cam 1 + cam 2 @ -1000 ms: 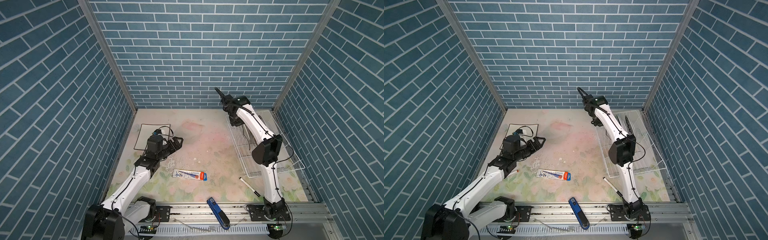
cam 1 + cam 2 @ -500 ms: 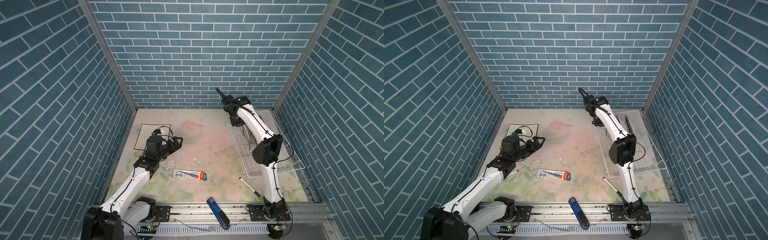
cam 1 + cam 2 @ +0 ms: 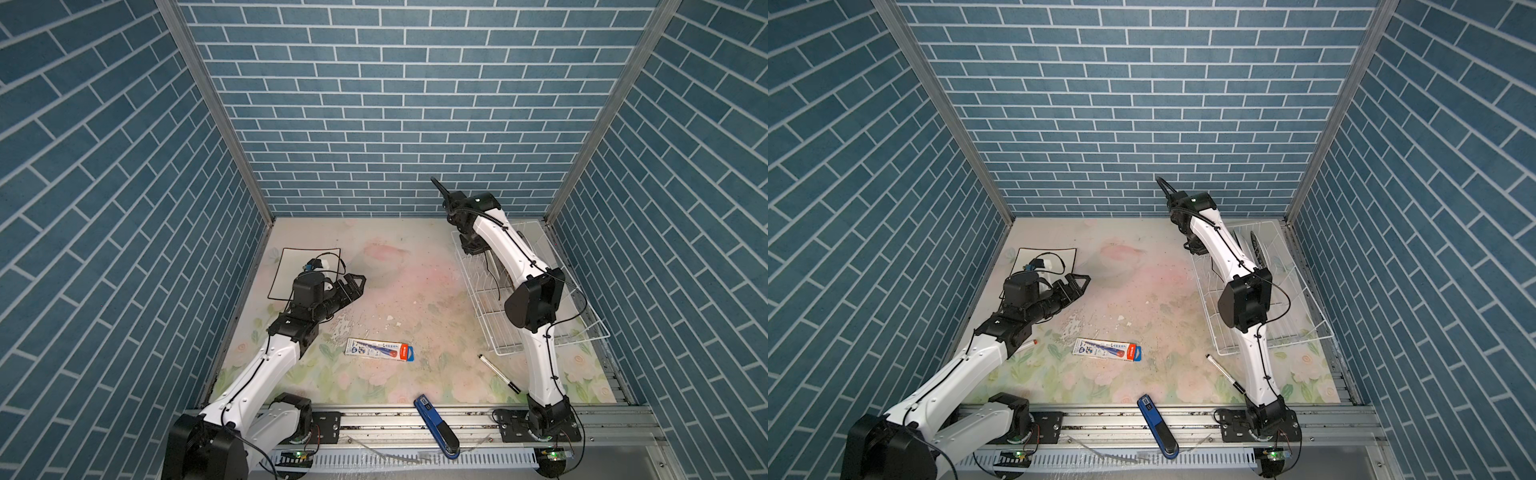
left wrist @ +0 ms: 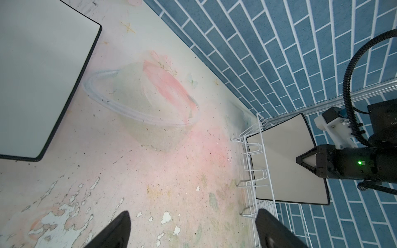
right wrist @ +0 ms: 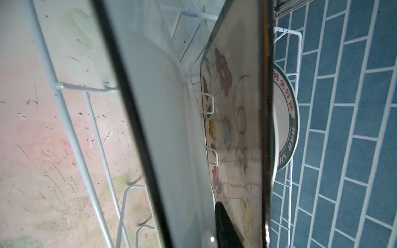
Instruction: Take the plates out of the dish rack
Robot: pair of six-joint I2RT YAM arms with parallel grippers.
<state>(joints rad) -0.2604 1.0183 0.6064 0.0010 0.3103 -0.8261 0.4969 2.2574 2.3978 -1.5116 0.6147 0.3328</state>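
Note:
The white wire dish rack point(image 3: 498, 332) point(image 3: 1304, 316) stands at the right of the table. Plates stand upright at its far end point(image 3: 1256, 249). The right wrist view shows a square white plate point(image 5: 163, 128) with a black rim, a flowered plate point(image 5: 236, 107) behind it and a round teal-rimmed plate point(image 5: 287, 120). My right gripper point(image 3: 471, 249) point(image 5: 193, 214) is shut on the square plate's upper edge; one finger point(image 5: 225, 225) shows and the other is hidden. Another square plate point(image 3: 299, 270) point(image 4: 43, 75) lies flat at the far left. My left gripper point(image 3: 359, 282) point(image 4: 193, 216) hangs open beside it, holding nothing.
A carded pen pack point(image 3: 380, 349) lies mid-table and a white marker with black ends point(image 3: 498, 374) lies near the rack's front corner. A blue tool point(image 3: 436, 426) rests on the front rail. What looks like a bowl point(image 4: 141, 101) between the arms is a flat marking on the table top. Brick walls close three sides.
Both arms stay where they were. The right jaws have drawn in a little on the plate.

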